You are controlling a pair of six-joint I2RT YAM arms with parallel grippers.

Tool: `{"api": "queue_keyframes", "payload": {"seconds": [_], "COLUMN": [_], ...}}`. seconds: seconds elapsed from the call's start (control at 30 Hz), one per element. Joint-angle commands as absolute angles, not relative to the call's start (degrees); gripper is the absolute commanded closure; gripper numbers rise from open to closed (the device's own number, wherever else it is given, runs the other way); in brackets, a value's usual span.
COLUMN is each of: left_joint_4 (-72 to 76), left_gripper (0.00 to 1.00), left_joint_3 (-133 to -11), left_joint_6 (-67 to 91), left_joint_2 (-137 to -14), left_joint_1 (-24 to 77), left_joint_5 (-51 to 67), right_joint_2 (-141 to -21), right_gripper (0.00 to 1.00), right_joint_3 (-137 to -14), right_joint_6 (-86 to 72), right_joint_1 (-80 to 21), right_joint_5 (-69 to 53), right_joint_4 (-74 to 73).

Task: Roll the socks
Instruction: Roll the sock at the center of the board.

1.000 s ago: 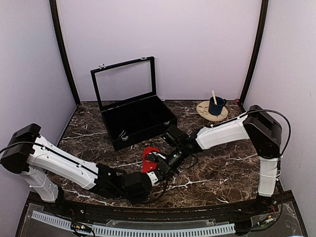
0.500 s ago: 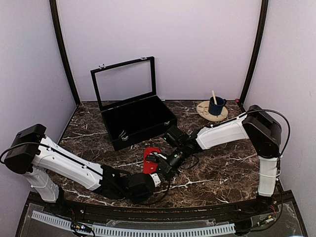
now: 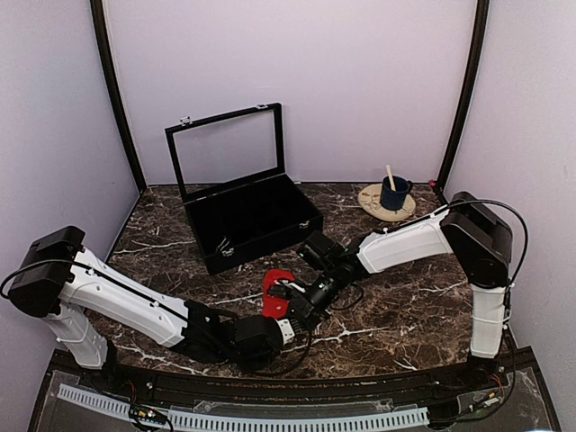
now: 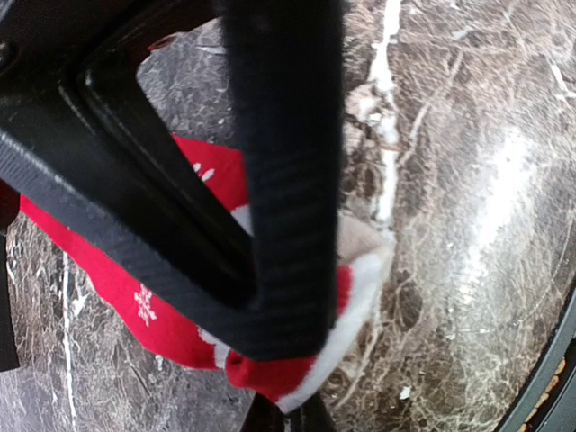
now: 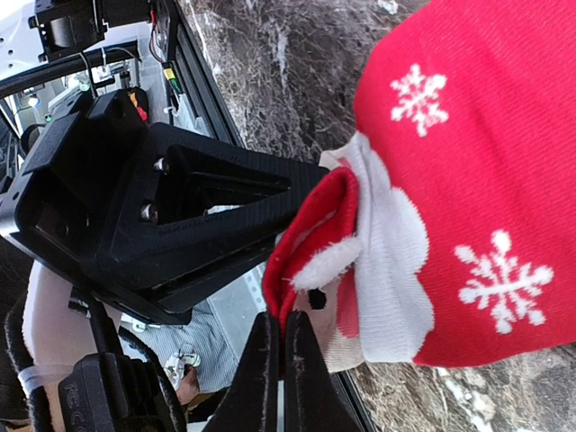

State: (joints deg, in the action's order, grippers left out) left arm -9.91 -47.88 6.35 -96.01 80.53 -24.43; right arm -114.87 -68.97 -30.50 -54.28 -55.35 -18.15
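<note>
The small soft red fabric socks with a white band and white snowflake marks are sitting bunched up near the middle of the dark brown white-veined marble table, just nearer than the case, and both arms are meeting right over them. The left gripper is reaching in from the near left and its black fingers are clamping tight on the white band end of the socks. The right gripper is coming in from the far right, its thin tips pressing together on the folded red edge beside the band of the socks. Whether the fabric is fully resting on the marble is hard to tell. Just beyond, at the far left, a black rectangular case is standing with its glass-paned lid propped up. Over at the far right, a dark blue mug with a pale stick in it is sitting on a round tan wooden plate.
</note>
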Motion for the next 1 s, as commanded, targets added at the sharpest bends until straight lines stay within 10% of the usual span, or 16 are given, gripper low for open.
{"api": "queue_keyframes", "payload": {"seconds": [0.0,0.6,0.67,0.97], "left_joint_4": [-10.5,-17.7,-18.7,-20.9], "left_gripper": [1.00,1.00,1.00,1.00], "left_joint_3": [-48.8,-52.6,-53.3,-54.3], "left_joint_6": [5.5,6.2,6.4,7.6], "left_joint_2": [-95.8,-95.1,-95.5,-96.7], "left_joint_1": [80.8,80.8,80.7,80.4], "left_joint_5": [-21.8,-12.7,-11.3,-7.9], "right_joint_2": [-115.9,-111.7,-110.6,-105.6], "right_gripper": [1.00,0.46,0.02,0.00], "right_joint_3": [-68.6,-62.4,-60.9,-55.3], "right_joint_6": [-28.9,-27.4,-27.9,-29.8], "right_joint_1": [-53.6,-53.3,-53.3,-53.1], "right_joint_5": [-53.6,-43.6,-42.9,-40.9], "right_joint_4": [-19.7,-18.5,-17.4,-12.9]}}
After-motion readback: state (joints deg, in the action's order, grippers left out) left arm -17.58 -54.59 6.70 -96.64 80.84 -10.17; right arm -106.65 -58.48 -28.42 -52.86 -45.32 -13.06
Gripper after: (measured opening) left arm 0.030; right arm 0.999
